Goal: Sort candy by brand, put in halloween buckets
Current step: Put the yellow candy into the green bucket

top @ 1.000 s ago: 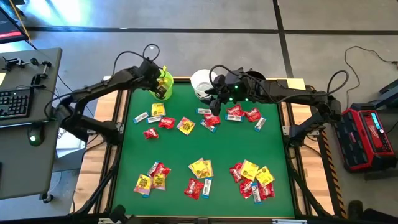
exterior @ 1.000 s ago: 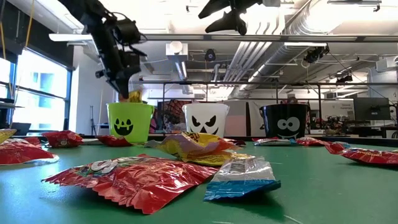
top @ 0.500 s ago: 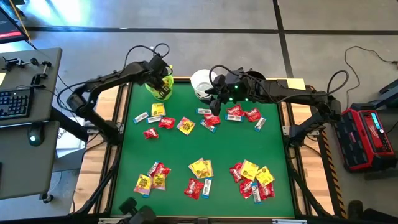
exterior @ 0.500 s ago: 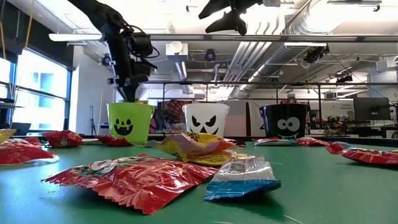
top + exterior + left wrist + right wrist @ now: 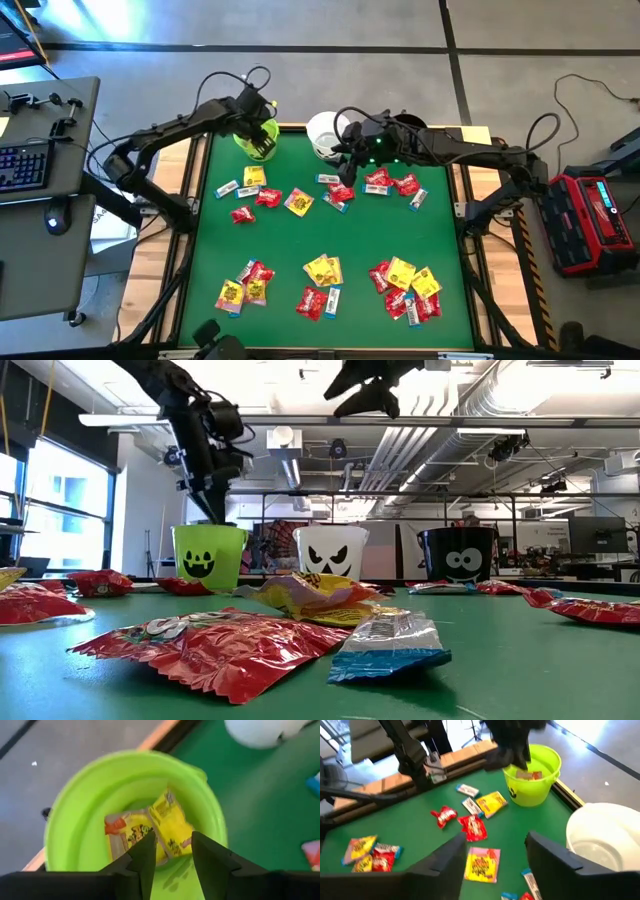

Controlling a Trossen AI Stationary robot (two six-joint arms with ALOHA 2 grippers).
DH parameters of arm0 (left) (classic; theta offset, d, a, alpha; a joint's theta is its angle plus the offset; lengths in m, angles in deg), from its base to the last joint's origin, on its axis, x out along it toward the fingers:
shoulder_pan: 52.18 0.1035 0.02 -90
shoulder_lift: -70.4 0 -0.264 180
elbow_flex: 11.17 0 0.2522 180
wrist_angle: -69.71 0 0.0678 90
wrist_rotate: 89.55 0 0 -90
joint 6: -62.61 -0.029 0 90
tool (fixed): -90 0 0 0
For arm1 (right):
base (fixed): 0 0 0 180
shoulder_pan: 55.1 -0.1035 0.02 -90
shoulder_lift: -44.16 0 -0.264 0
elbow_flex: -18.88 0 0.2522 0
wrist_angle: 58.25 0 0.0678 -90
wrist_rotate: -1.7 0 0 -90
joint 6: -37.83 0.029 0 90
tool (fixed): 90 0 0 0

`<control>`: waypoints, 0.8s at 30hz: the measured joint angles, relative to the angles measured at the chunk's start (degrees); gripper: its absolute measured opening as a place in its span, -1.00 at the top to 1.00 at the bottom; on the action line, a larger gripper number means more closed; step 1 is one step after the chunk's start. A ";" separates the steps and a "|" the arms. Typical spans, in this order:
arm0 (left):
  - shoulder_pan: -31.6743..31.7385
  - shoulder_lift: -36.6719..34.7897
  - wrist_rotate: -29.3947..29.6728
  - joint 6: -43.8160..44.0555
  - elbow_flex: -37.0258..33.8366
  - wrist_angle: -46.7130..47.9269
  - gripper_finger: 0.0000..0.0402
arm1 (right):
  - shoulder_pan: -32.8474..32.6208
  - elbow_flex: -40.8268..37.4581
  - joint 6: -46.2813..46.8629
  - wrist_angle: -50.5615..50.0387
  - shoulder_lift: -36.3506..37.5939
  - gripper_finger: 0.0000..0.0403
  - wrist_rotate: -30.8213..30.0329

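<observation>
The left gripper [image 5: 262, 135] hangs right above the lime green bucket [image 5: 256, 140] at the table's far left corner, its fingers [image 5: 145, 860] spread with nothing between them. 2 yellow packets [image 5: 150, 830] lie inside that bucket. The right gripper [image 5: 345, 150] hovers just beside the white bucket [image 5: 322, 132] at the far edge, fingers parted and empty. The black bucket [image 5: 458, 555] stands to the right of the white one. Red, yellow and blue-and-white candy [image 5: 322, 272] lies scattered over the green table [image 5: 340, 235], some near, some far.
</observation>
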 joint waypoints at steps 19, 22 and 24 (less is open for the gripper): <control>-4.33 -8.19 -4.17 2.64 0.00 -11.58 0.41 | 0.76 -0.07 -2.34 -3.13 -6.40 0.99 0.89; -5.78 -8.10 -5.68 3.02 0.00 -13.38 0.47 | 0.89 -0.29 -1.90 -2.85 -6.37 0.99 1.08; -6.66 -8.10 -6.28 3.04 0.00 -14.57 0.50 | 0.94 -2.18 -1.11 -0.63 -5.39 1.00 1.48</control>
